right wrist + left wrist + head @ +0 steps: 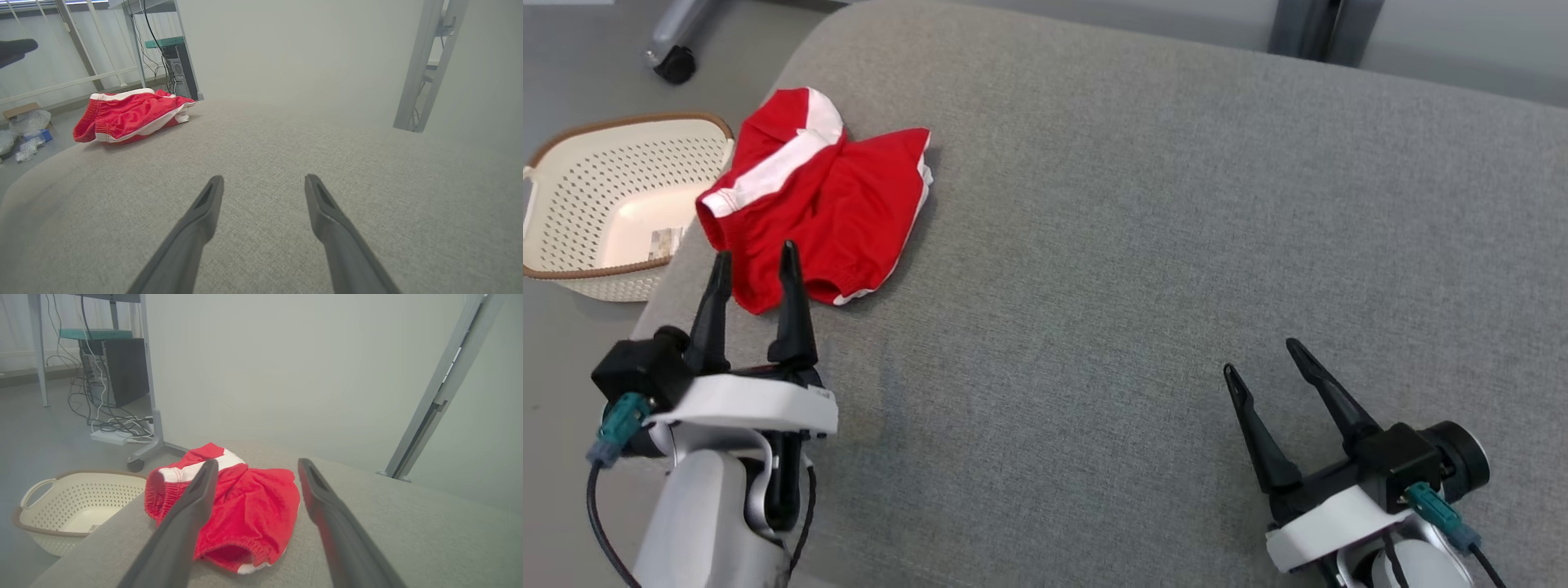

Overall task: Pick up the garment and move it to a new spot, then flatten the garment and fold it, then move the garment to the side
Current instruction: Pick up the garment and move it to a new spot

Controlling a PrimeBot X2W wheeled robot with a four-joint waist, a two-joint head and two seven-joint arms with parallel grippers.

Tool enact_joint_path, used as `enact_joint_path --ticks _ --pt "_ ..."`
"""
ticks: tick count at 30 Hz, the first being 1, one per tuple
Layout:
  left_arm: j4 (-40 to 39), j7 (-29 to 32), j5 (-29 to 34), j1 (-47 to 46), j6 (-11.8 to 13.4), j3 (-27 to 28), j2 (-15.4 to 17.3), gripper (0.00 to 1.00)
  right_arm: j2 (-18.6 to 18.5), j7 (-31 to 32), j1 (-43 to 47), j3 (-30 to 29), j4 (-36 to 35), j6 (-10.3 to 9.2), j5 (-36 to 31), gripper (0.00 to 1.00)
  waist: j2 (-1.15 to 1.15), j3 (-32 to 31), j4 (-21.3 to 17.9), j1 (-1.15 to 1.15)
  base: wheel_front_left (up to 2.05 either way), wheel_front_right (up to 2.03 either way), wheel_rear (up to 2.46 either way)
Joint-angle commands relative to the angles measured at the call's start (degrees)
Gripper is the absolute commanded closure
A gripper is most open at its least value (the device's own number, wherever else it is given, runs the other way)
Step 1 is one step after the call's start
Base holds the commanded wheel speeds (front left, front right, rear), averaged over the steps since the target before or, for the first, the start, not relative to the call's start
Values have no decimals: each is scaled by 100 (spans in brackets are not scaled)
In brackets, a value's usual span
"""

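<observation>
Left claw [754,251] wide open, empty; crumpled red-and-white fabric shorts [825,196] just ahead of tips, far-left corner of grey upholstered bench [1135,245]. Right claw [1260,358] open, empty, well apart. Left arm nearer.

Light is even and diffuse, no glare anywhere. The head view is sharp: you can read the weave of the cushion [1143,245], and the garment [817,196] casts only a thin, soft shadow along its right edge. Both wrist views go hazy and washed out behind the garment. The left gripper [257,461] fingers [327,514] blur near the lens, with a red tint on the one right of the garment. The metal post [441,384] further right leans with the wide-angle distortion.
</observation>
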Motion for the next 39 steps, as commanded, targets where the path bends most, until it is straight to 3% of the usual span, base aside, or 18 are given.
enact_joint_path --ticks 1,10,15,22,31,32,33,34,39 --pt "198 -10 -22 -266 -41 87 26 0 -77 -28 -117 8 23 -2 -66 0 0 327 -155 0 0 0 0" --pt "1748 -10 -15 -1571 -234 382 217 0 -207 -28 -454 -35 6 -2 -261 0 0 899 -389 0 0 0 0" --pt "2775 326 -64 -2111 -95 425 421 0 -185 -14 -586 -26 46 -3 -340 0 0 1086 -542 0 0 0 0" --pt "3576 596 0 -2463 -30 352 642 0 -121 -13 -704 -8 68 -3 -358 0 0 1183 -681 0 0 0 0" --pt "4532 1165 86 -2596 -244 78 779 0 -27 -13 -775 -12 58 -3 -308 0 0 1144 -890 0 0 0 0" --pt "4564 1112 62 -2597 -271 73 784 6 -18 -13 -780 -6 53 -3 -303 0 0 1124 -917 0 0 0 0" --pt "4573 1018 60 -2606 -302 63 815 77 -7 -13 -785 2 44 -3 -294 0 0 1104 -948 0 0 0 0" --pt "4593 952 75 -2603 -306 46 843 100 4 -13 -787 9 37 -3 -277 0 0 1079 -976 0 0 0 0" --pt "4517 256 37 -2574 -340 129 1039 100 61 -15 -717 26 33 -2 -159 0 0 852 -1151 0 0 0 0"
